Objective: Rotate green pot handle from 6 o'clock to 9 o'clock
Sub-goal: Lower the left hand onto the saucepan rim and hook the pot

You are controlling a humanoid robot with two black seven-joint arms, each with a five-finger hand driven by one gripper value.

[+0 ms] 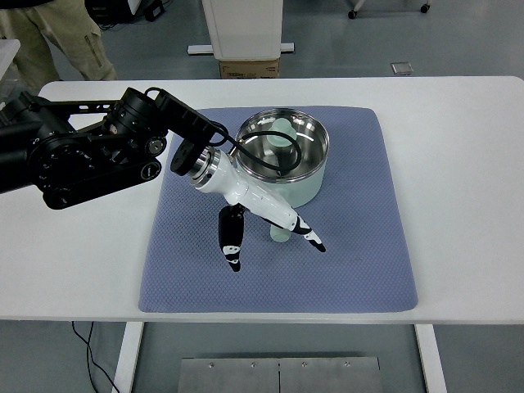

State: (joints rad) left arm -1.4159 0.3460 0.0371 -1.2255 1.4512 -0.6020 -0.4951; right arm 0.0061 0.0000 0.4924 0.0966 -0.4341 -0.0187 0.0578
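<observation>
A pale green pot (304, 193) with a shiny steel inside stands on the far middle of a blue mat (360, 246). Its short green handle (279, 236) points toward the near edge, about 6 o'clock. My left hand (278, 256), white with black fingertips, reaches in from the left on a black arm (82, 155). Its fingers (307, 235) lie across the handle's end, and the thumb (232, 244) hangs apart to the left. The hand is spread and does not close on the handle. The right arm is out of view.
The mat lies on a white table (458, 164). A person's legs (57, 41) stand behind the table's far left corner. A cardboard box (250, 68) and a white pedestal (243, 24) sit on the floor behind the table.
</observation>
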